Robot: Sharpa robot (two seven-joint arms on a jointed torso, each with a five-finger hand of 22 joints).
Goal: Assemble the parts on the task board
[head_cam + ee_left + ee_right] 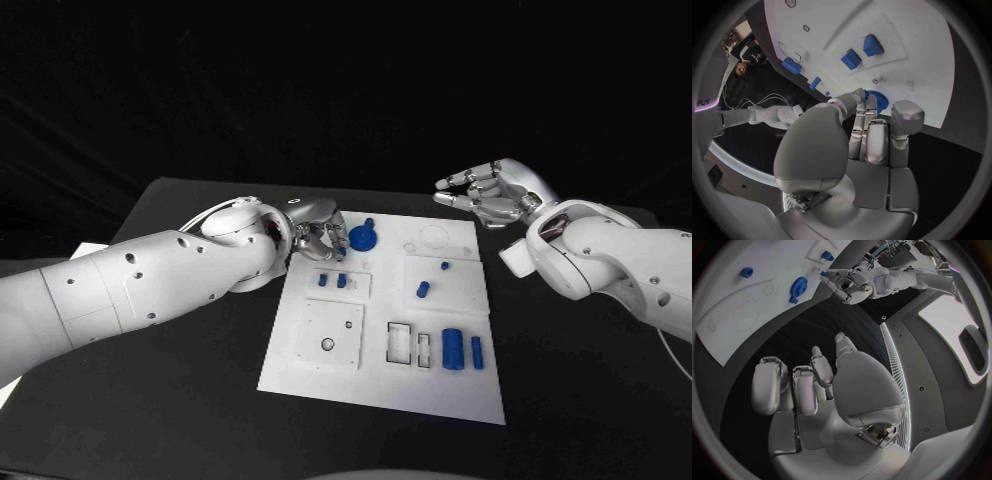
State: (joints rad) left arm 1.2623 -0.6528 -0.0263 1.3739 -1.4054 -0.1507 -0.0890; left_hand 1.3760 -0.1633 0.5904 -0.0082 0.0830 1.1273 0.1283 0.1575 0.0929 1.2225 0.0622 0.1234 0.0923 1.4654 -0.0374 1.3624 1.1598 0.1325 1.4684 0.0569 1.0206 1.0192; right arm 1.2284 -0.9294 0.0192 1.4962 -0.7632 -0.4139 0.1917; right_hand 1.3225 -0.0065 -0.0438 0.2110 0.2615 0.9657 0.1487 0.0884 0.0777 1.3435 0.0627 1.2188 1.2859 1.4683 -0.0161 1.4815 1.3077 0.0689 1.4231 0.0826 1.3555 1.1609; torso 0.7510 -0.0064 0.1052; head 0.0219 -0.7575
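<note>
The white task board [378,375] lies in the middle of the black table. A blue gear [366,238] sits at its far left corner. My left hand [309,228] reaches to it, fingertips at the gear's [877,101] rim; whether they grip it is unclear. Two small blue blocks [333,280] stand in a raised plate just nearer. Two blue pegs [423,289] stand mid-board, and two blue cylinders [463,349] lie near the front right. My right hand [490,192] hovers off the board's far right corner, fingers loosely bent, holding nothing [811,385].
Recessed slots [407,343] and a square plate with a hole [330,334] take up the board's front half. A circle outline [430,238] marks the far right corner. Bare black table surrounds the board on all sides.
</note>
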